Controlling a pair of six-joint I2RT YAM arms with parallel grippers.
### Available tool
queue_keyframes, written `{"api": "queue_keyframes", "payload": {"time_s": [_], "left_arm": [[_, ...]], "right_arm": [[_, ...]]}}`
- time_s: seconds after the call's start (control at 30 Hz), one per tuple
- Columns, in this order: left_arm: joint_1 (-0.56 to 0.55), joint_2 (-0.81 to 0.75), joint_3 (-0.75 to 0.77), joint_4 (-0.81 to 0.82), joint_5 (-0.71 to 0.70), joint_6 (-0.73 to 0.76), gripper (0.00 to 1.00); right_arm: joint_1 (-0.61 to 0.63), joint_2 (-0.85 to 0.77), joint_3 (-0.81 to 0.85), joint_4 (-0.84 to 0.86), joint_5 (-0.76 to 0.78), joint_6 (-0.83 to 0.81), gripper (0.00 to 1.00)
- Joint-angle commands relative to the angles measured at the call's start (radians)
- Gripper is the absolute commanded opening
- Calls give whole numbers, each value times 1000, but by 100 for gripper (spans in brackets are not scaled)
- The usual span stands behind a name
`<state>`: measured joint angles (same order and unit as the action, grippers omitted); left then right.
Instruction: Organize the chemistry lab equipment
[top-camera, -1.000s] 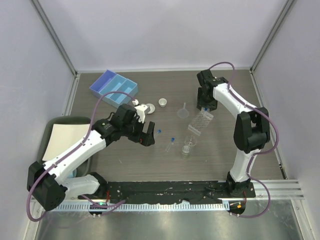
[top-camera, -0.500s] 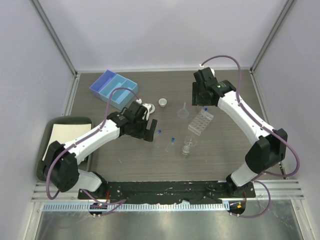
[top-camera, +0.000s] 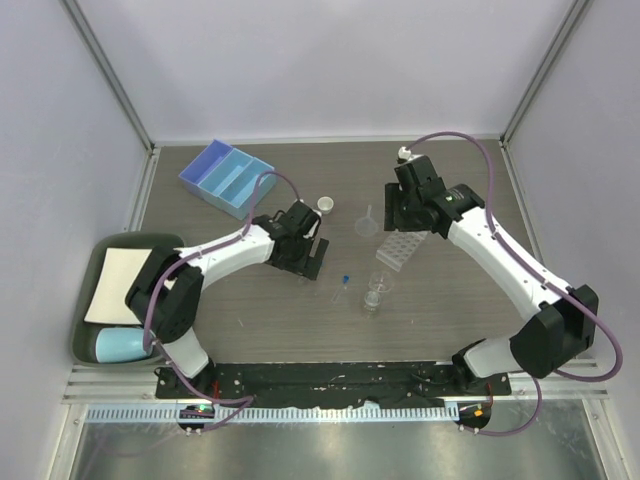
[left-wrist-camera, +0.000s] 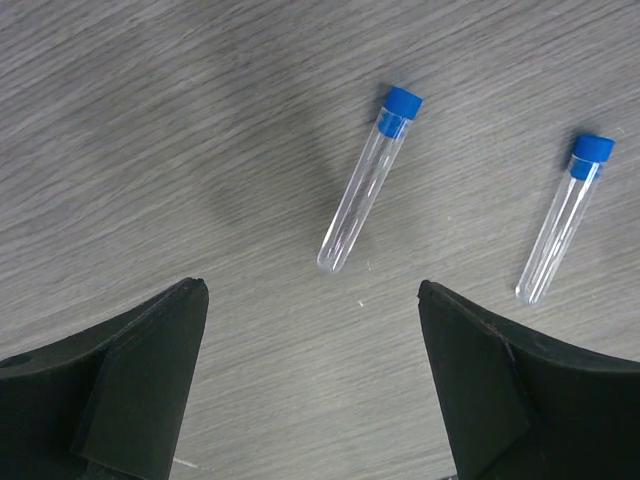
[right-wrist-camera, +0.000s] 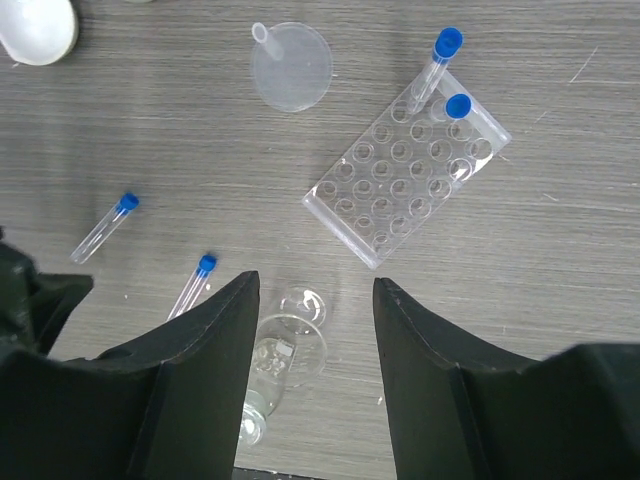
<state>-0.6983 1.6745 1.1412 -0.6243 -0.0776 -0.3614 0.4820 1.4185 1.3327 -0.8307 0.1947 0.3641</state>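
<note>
Two clear blue-capped test tubes (left-wrist-camera: 365, 185) (left-wrist-camera: 563, 222) lie on the wooden table. My left gripper (left-wrist-camera: 312, 287) hovers open just short of the nearer one, touching neither. In the top view that gripper (top-camera: 312, 256) covers one tube; the other tube (top-camera: 343, 283) lies beside it. My right gripper (right-wrist-camera: 315, 280) hangs open and empty high over the clear glass beaker (right-wrist-camera: 290, 345). The clear plastic tube rack (right-wrist-camera: 405, 185) lies flat and holds two capped tubes (right-wrist-camera: 440, 55) at one corner. A clear funnel (right-wrist-camera: 292, 65) and a white ceramic dish (right-wrist-camera: 38, 28) sit beyond it.
A blue compartment tray (top-camera: 227, 177) stands at the back left. A green tray (top-camera: 90, 270) with a white sheet and a pale-blue cup (top-camera: 120, 345) sits at the left edge. Grey walls close in three sides.
My left gripper has reached right to the loose tubes, its jaws narrowing slightly. The right arm has lifted and its gripper now hangs over the rack and beaker.
</note>
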Motion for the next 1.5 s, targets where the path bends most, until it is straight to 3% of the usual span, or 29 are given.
{"api": "queue_keyframes", "payload": {"time_s": [0.0,0.4,0.6,0.7,0.73,0.83,0.9,0.97,1.3,1.47], "left_arm": [[-23,43,23,92,-4,1,89],[-76,166,8,170,-90,4,81],[-87,175,-21,190,-108,-13,68],[-89,177,-41,192,-119,-20,48],[-90,176,-50,192,-122,-22,34],[-90,168,-67,193,-132,-31,16],[-92,154,-84,195,-139,-39,12],[-92,148,-93,190,-143,-39,0],[-98,2,-38,49,-119,4,0],[-96,-97,5,-23,74,81,0]], "right_arm": [[4,-58,-36,65,-47,19,55],[12,-99,-84,85,-106,19,54],[13,-105,-87,88,-113,18,53],[15,-105,-89,90,-115,16,52],[15,-105,-87,90,-115,18,52],[17,-108,-86,90,-112,18,51],[17,-110,-86,87,-112,19,50],[18,-113,-84,87,-110,21,50],[30,-125,-73,59,-130,15,50],[30,-142,-113,59,-234,-16,50]]}}
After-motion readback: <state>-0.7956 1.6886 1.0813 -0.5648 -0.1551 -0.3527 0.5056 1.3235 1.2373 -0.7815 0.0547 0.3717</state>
